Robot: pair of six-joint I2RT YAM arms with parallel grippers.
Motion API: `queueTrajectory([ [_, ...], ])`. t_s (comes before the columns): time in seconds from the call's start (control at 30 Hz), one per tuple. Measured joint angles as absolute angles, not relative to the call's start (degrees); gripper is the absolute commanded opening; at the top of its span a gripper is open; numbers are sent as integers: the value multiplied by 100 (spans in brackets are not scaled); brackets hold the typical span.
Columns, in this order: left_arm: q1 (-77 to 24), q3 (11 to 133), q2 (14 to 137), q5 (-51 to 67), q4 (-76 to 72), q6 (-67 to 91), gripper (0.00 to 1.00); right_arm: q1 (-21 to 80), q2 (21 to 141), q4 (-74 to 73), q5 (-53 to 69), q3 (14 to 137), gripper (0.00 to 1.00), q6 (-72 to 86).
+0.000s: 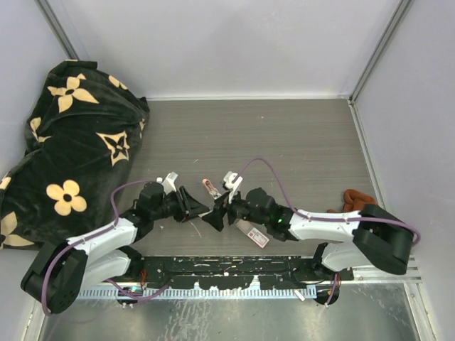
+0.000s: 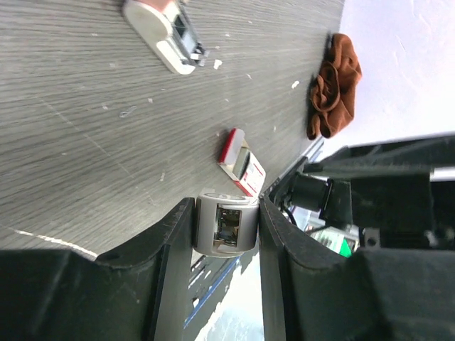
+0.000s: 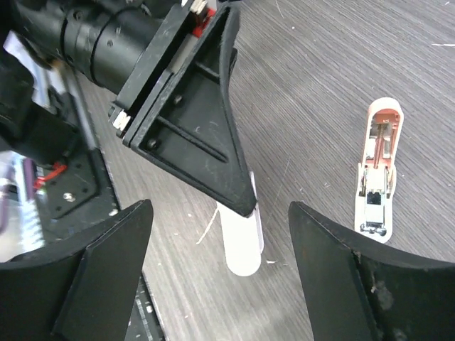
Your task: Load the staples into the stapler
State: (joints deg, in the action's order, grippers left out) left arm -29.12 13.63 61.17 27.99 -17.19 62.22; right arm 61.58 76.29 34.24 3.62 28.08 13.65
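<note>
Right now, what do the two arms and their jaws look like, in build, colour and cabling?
Both the left arm and right arm have white link shells between bulky black joints. The jaws are matt black, flat tapering wedges; the right wrist view shows ribbed triangular cut-outs on one. A purple cable loops along the left arm, another along the right. No lettering is legible.

Staple box (image 1: 257,236) lies on table (image 1: 284,142), right of open stapler (image 1: 209,188).

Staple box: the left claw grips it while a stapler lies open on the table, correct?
No. The left claw grips a white stapler, not the staple box, which lies on the table; the left wrist view shows this. A second stapler does lie open on the table.
</note>
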Motion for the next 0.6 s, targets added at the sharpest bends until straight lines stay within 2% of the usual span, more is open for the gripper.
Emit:
queueTrajectory([
  [0.27,-2915,1675,5500,3618,-1702,5629,0,4836,6475,2587,2115,2803,87,2443],
  [0.6,-2965,2067,5321,4609,-1732,5306,0,4794,6351,2196,3841,2845,85,3087],
])
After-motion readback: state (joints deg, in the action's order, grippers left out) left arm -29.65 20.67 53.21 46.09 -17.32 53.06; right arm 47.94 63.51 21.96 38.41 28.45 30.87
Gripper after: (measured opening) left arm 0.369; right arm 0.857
